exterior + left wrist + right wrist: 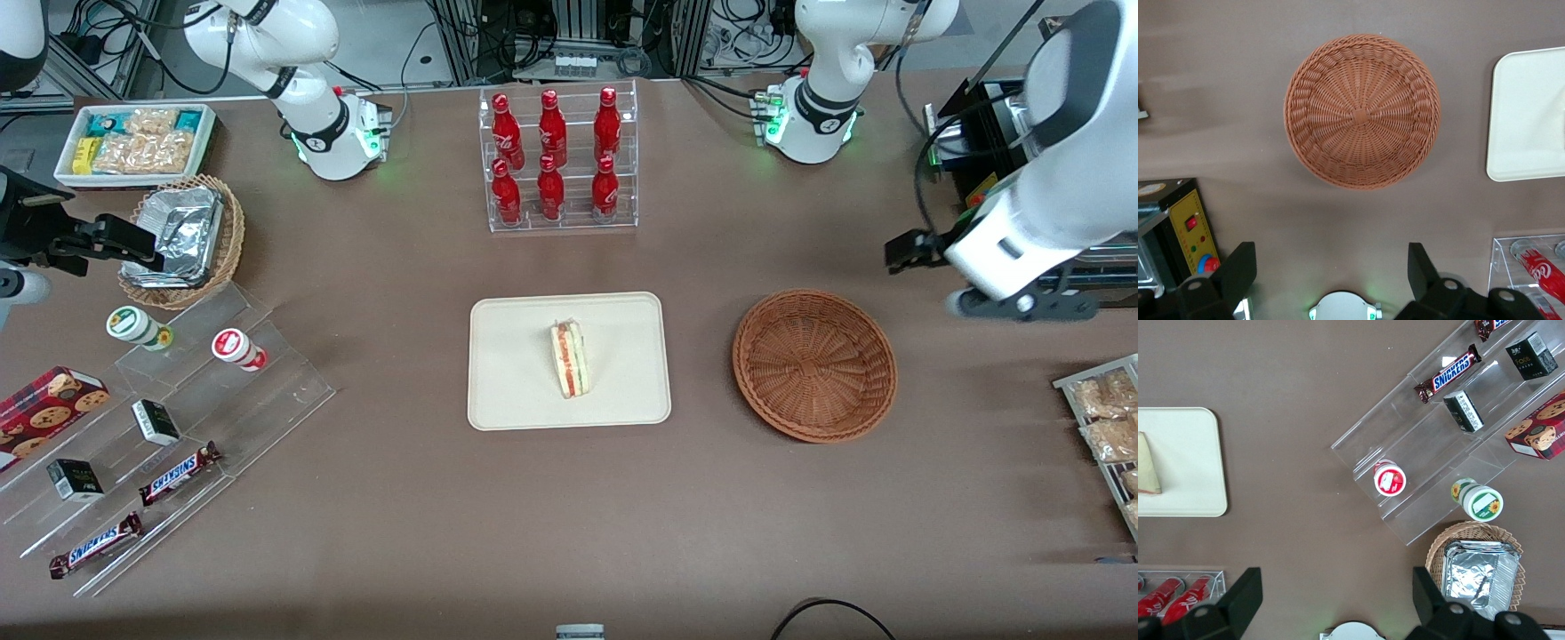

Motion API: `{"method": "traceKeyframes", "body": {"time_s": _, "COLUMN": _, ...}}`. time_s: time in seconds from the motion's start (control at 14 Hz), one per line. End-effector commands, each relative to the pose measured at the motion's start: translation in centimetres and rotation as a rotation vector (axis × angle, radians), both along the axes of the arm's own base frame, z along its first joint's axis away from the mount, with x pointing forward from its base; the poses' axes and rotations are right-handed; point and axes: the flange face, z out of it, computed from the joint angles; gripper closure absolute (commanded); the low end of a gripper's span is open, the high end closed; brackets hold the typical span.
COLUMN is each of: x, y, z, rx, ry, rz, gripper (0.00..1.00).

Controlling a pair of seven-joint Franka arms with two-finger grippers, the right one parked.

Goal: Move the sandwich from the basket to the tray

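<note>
White-bread sandwich [570, 360] lies on the tray [516, 391], long side pointing toward the front camera, the basket [814, 364] is empty, and the gripper [1331, 267] hangs open above the table, holding nothing.

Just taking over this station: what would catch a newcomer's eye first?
The sandwich lies on the cream tray at mid-table, and the reddish-brown basket beside it holds nothing. The gripper hangs open above the table near the basket; a rack of red bottles stands farther from the camera.
</note>
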Motion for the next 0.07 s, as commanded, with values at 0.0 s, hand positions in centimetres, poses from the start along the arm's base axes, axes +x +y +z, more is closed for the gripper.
{"method": "traceKeyframes", "body": {"time_s": 0.0, "x": -1.24, "y": 0.04, "z": 1.46, "rx": -0.015, "ry": -0.004, "rz": -0.009, "gripper": 0.0}}
